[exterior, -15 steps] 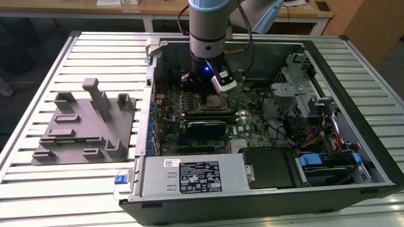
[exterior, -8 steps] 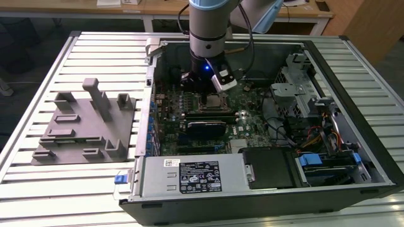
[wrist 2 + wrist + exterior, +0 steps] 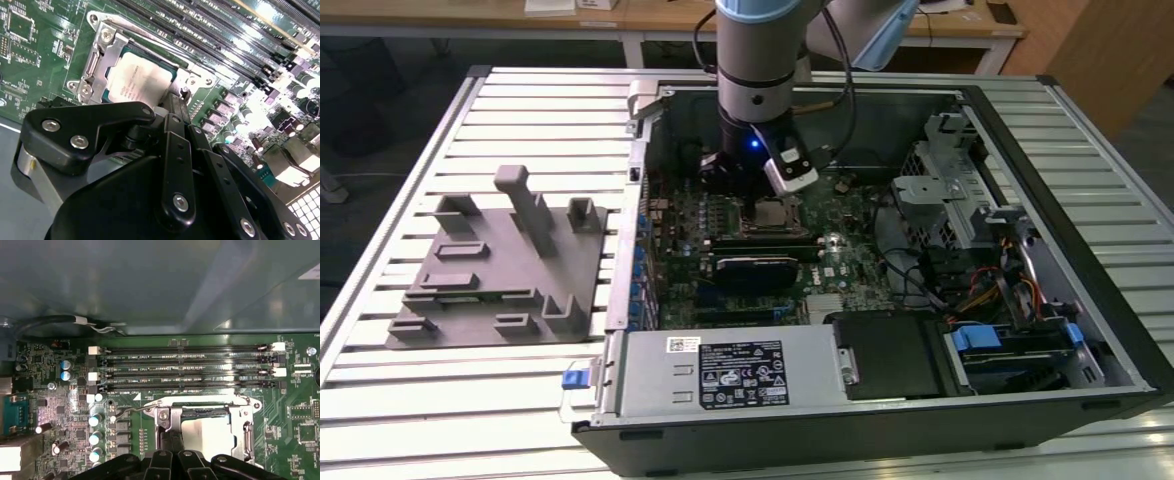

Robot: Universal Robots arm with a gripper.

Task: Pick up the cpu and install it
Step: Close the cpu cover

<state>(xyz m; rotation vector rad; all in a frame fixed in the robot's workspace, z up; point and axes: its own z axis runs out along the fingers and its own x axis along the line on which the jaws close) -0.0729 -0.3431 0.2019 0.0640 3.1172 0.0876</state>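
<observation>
The cpu (image 3: 140, 80) lay flat inside the metal socket frame (image 3: 100, 55) on the green motherboard (image 3: 854, 265). Its pale silver top faced up, and the gripper (image 3: 176, 102) hung directly over one edge of it. The gripper was shut and had hold of nothing. I judged the chip to be light, stiff and smooth-topped, and fragile underneath. It would be best held by two opposite edges, kept level, and never pressed or slid sideways. In the exterior view the arm came down into the open computer case (image 3: 1067, 130), and the grey tray (image 3: 467, 290) sat well apart at about nine o'clock from the socket. That view gave the layout, but the cpu there was little more than a small bright square. The second wrist view gave the chip's top and the frame's screws up close. The first wrist view added the memory slots (image 3: 185, 367) running just beside the socket.
</observation>
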